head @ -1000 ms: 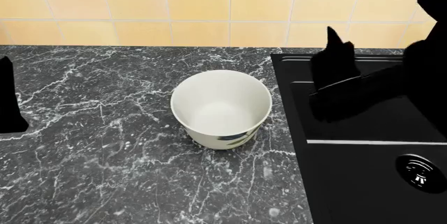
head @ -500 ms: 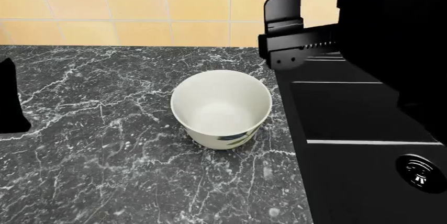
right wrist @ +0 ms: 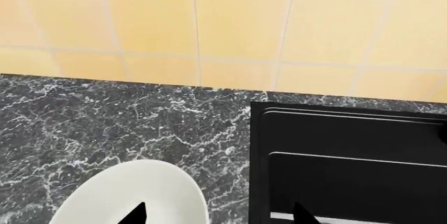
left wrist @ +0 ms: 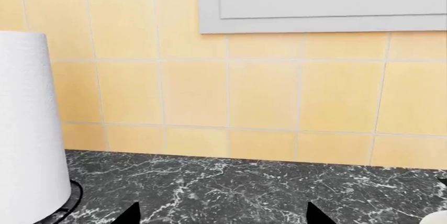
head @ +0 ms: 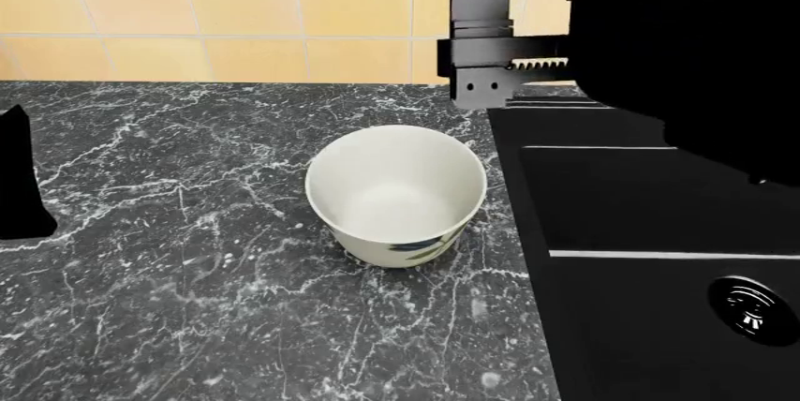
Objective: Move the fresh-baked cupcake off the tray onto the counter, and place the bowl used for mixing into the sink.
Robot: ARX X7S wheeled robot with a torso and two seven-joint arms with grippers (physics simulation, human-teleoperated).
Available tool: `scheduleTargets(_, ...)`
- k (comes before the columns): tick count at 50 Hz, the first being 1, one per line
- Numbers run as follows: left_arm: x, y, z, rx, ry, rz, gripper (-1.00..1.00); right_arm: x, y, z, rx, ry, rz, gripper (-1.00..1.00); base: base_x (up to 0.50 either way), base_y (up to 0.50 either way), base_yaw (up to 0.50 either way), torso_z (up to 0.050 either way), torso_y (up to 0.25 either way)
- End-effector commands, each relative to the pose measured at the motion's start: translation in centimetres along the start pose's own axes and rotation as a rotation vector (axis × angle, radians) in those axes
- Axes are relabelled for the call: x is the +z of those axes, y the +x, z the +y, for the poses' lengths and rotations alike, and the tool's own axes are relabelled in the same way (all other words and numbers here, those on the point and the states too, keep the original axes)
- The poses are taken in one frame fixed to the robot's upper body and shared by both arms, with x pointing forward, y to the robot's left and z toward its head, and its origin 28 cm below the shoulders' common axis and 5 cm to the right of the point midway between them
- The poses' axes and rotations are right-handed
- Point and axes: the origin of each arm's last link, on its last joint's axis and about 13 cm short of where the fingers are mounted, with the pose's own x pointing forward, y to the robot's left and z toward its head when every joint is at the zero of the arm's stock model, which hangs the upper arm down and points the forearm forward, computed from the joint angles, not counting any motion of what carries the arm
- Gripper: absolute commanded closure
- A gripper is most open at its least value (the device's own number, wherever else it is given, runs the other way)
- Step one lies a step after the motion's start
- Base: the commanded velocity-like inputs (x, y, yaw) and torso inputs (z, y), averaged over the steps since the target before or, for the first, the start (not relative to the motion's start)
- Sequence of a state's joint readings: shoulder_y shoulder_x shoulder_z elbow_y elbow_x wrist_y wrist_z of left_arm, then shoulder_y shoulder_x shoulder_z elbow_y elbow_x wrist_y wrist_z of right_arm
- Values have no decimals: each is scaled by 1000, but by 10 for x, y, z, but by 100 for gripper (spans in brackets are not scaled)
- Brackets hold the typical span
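Your worktop (head: 187,260) carries the bowl (head: 395,193) upright just beside the sink (head: 662,260). Your right fingers (right wrist: 218,214) hang spread and empty over the sink's far left corner. Your left fingers (left wrist: 222,216), also apart, hold nothing.

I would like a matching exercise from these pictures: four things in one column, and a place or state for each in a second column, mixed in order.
Things:
1. bowl
2. sink
3. right gripper
4. paper roll

Places or states:
A. black basin with a round drain, set in the counter
B. white cylinder standing at the tiled wall
C. upright and empty on the counter, beside the sink
D. raised over the sink's far left corner, behind the bowl

Pairs: 1-C, 2-A, 3-D, 4-B
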State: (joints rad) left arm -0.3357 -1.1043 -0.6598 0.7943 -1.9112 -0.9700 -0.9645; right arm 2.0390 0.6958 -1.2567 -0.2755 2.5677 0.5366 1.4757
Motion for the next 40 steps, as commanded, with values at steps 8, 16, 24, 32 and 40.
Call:
scheduleTargets(8, -3, 1, -1, -1, -3, 5, -100, 8, 3, 6, -2, -24, 114, -100, 0, 0, 0, 0, 0)
scheduleTargets(16, -5, 2, -1, 0, -5, 11, -100, 5, 7, 7, -10, -15, 168, -100, 0, 0, 0, 0, 0)
scheduleTargets(24, -6, 3, 0, 1, -6, 12, -100, 6, 10, 9, 16, -8, 172, -100, 0, 0, 0, 0, 0)
scheduleTargets(32, -6, 3, -1, 0, -5, 13, -100, 7, 16, 9, 36, 8, 160, -100, 0, 0, 0, 0, 0)
scheduleTargets(40, -8, 2, 0, 1, -4, 16, -100, 3, 24, 8, 33, 11, 171, -100, 0, 0, 0, 0, 0)
